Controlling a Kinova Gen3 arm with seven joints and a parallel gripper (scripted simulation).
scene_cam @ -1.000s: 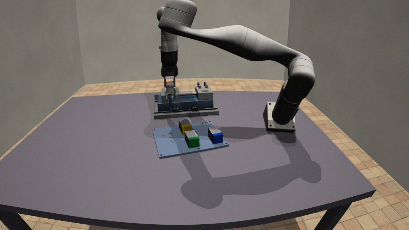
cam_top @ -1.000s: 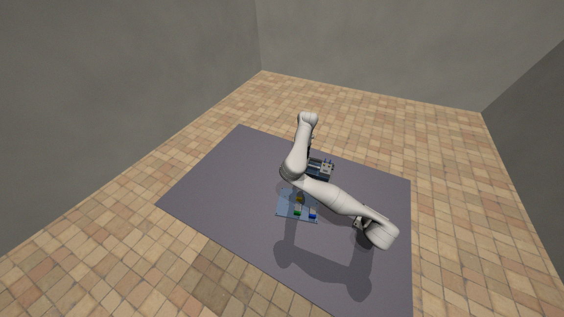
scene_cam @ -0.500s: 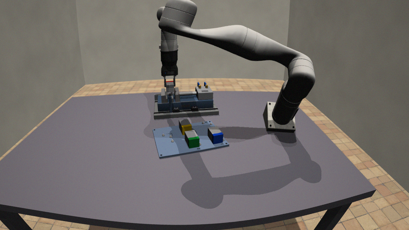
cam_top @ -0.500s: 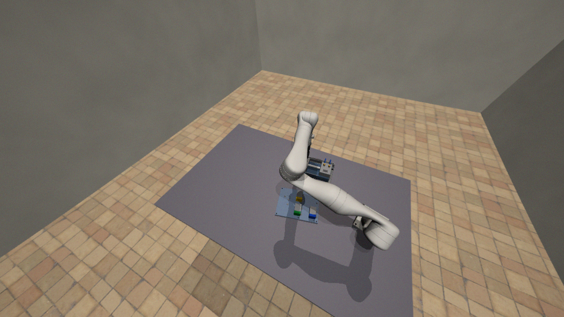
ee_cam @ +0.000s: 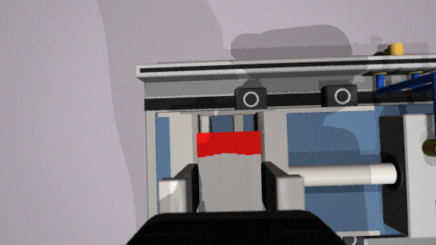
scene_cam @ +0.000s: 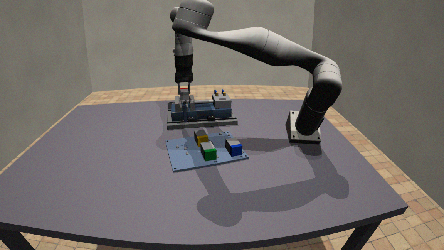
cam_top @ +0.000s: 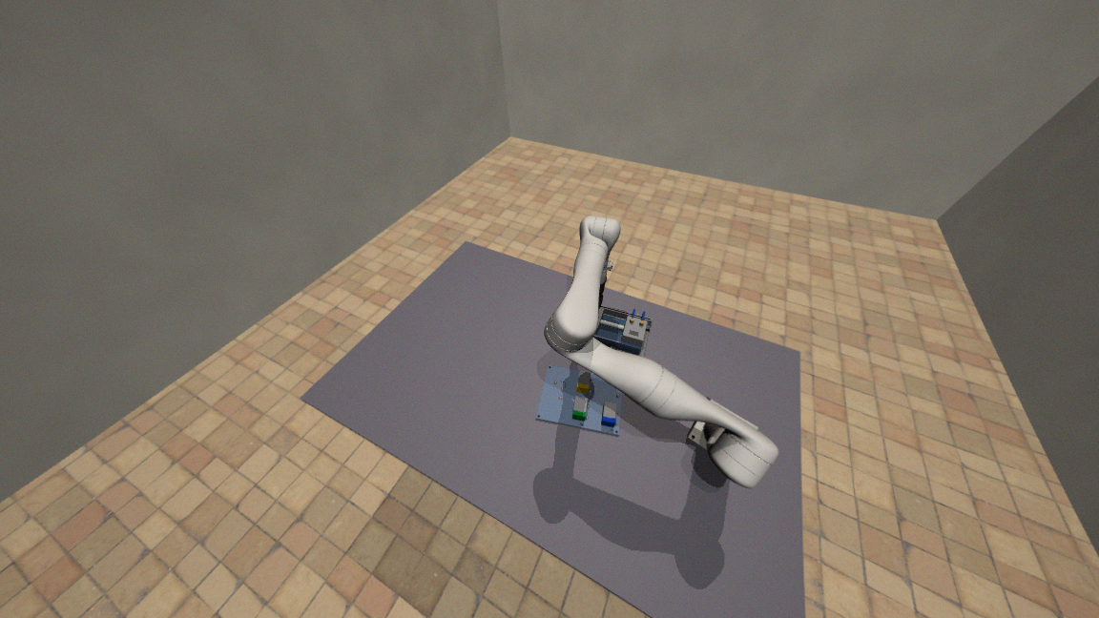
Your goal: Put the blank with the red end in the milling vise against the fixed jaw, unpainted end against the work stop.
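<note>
My gripper is shut on the grey blank with the red end. In the wrist view the blank hangs over the gap between the two jaws of the milling vise, with its red end toward the two low bars. In the exterior view my gripper holds the blank just above the jaws of the vise. The fixed jaw is at the left and the block with hoses at the right. The work stop is hidden from me.
The blue plate lies in front of the vise with three blanks: yellow-ended, green-ended and blue-ended. The arm's base stands at the right of the table. A white screw rod crosses the vise.
</note>
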